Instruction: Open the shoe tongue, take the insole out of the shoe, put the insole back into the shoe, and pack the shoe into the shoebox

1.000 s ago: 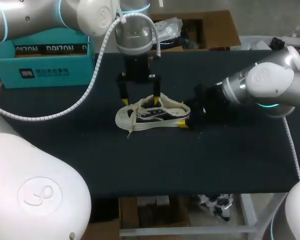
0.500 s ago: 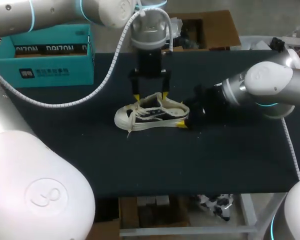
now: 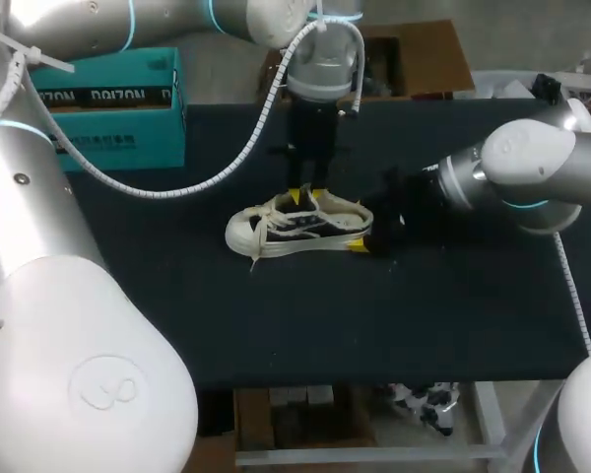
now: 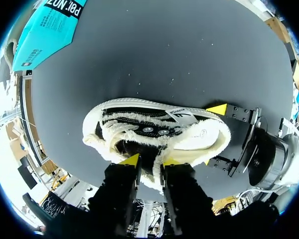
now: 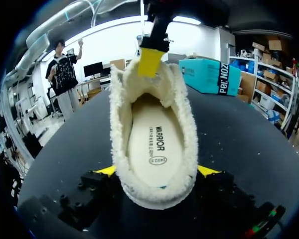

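Sliding right since a second ago, the left gripper (image 3: 308, 195) is now drawing its fingers together on the tongue (image 5: 152, 87) of the shoe (image 3: 276, 227) from above. Opposite, the right gripper (image 5: 157, 172) clamps the heel. The shoe sits mid-table (image 3: 424, 315), insole (image 5: 152, 144) inside, shoebox (image 3: 108, 118) well apart.

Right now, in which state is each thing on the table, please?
shoe: on the table, heel clamped.
tongue: not yet pinched, standing up.
insole: inside the shoe.
shoebox: open, apart from the shoe.
left gripper: jaws closing on tongue.
right gripper: jaws shut on shoe heel.
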Action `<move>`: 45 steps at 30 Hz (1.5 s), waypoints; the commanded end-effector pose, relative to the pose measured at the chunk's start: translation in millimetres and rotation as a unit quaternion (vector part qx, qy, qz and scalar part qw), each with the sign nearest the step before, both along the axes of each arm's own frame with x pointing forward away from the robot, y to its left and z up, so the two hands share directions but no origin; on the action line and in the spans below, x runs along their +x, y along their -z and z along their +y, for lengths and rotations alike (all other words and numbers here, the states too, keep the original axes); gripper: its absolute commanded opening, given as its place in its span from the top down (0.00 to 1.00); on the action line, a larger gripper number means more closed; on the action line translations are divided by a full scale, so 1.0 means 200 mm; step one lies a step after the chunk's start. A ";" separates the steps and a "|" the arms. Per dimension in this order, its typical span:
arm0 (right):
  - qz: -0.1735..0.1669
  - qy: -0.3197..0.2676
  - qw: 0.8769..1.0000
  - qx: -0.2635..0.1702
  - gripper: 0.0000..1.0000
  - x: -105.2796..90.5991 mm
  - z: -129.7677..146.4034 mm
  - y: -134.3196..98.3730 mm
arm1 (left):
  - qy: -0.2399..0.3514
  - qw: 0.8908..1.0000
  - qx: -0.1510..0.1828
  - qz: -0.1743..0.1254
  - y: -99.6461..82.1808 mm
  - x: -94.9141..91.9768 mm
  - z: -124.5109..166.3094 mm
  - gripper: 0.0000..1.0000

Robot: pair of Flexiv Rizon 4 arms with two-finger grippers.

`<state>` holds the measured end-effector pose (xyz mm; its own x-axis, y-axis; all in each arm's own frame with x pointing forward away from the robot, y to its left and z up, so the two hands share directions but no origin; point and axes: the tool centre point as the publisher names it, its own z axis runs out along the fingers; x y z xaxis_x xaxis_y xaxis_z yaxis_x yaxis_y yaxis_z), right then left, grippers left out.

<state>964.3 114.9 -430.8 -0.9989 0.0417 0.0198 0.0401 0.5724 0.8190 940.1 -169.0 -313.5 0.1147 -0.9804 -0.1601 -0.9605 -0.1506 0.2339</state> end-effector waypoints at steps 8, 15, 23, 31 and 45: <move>0.000 -0.001 1.000 0.002 1.00 0.02 0.02 0.06 | -0.009 0.999 -0.037 -0.037 -0.09 -0.06 0.15 1.00; 0.000 -0.001 1.000 0.002 1.00 0.02 0.02 0.06 | -0.029 0.991 -0.104 -0.078 -0.15 -0.13 0.34 1.00; 0.000 -0.001 1.000 0.002 1.00 0.02 0.02 0.06 | -0.077 0.986 -0.124 -0.084 -0.04 -0.13 0.47 1.00; 0.000 -0.001 1.000 0.002 1.00 0.02 0.02 0.06 | -0.103 0.983 -0.139 -0.058 0.11 -0.08 0.50 1.00; 0.000 -0.001 1.000 0.002 1.00 0.02 0.02 0.06 | -0.020 0.979 -0.174 -0.107 -0.18 -0.17 0.48 0.29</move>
